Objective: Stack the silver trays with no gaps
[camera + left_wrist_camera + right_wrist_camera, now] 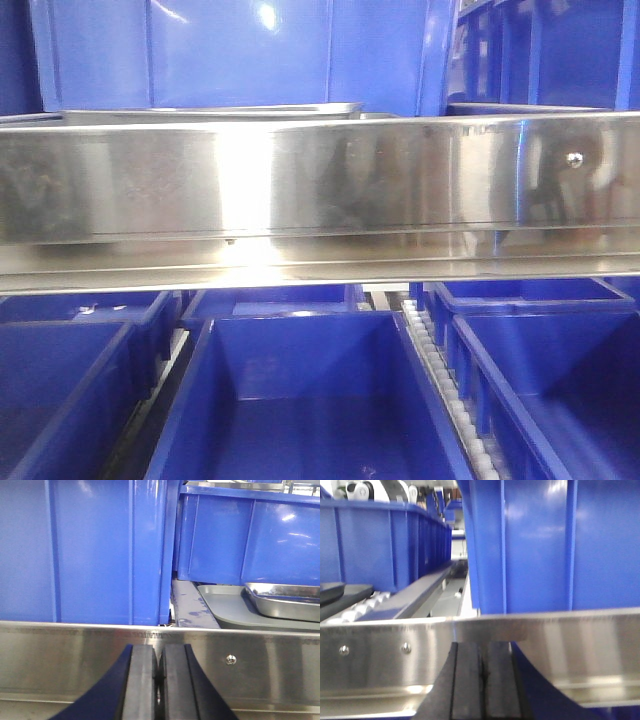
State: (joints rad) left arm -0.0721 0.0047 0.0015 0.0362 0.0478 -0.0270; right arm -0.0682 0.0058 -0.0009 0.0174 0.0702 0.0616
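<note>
We see one silver tray [282, 600] at the right edge of the left wrist view, behind the steel rail [250, 655]. It sits on a flat grey tray [225, 607], its rolled rim and near wall showing, its right part cut off by the frame. A blue bin [245, 535] stands just behind it. In the front view a thin steel rim [220, 110] peeks above the rail [300, 190], under the tall bins [250, 50]; we cannot tell for sure that it is another tray.

The left end effector [159, 680] fills the bottom of its own view, in front of the rail. Its two black pads [142, 685] are pressed together with only a thin seam between them, and nothing is held. A tall blue bin [85, 550] stands behind the rail, left of the tray.

The right end effector [481, 685] looks the same in its view: both pads [465, 680] meet along a thin dark line, empty, close in front of the rail [385, 650]. Behind that rail we see a large blue bin [555, 545] and, to the left, a row of bins [380, 545] beside a roller track [360, 607].

Below the rail in the front view lie open blue bins [300, 400], with white rollers [440, 380] between two of them. A screw [574, 158] sits near the rail's right end.
</note>
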